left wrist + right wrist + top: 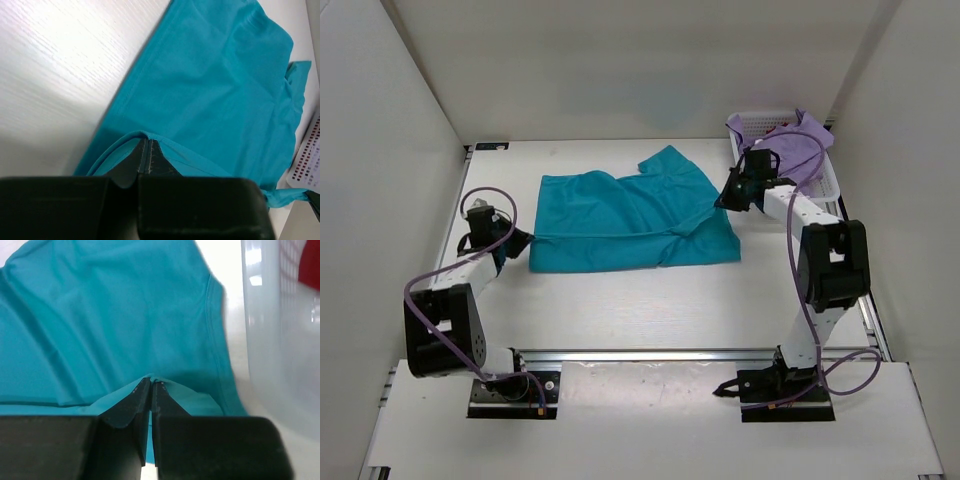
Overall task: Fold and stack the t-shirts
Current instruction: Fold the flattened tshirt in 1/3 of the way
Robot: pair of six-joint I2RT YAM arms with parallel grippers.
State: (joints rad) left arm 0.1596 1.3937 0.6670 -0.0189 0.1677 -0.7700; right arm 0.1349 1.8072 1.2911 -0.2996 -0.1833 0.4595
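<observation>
A teal t-shirt (625, 220) lies spread across the middle of the table, partly folded, with a sleeve pointing to the back. My left gripper (520, 241) is shut on its left edge, and the wrist view shows the hem (145, 136) pinched at the fingertips. My right gripper (723, 198) is shut on the shirt's right edge, the cloth (152, 377) caught between its tips. A lavender t-shirt (800, 140) hangs over the white mesh basket (760, 122) at the back right. A bit of red t-shirt (310, 262) shows inside the basket.
The basket wall (280, 340) stands close to the right of my right gripper. White walls close in the table at the left, back and right. Bare table (650, 300) lies between the shirt and the arm bases.
</observation>
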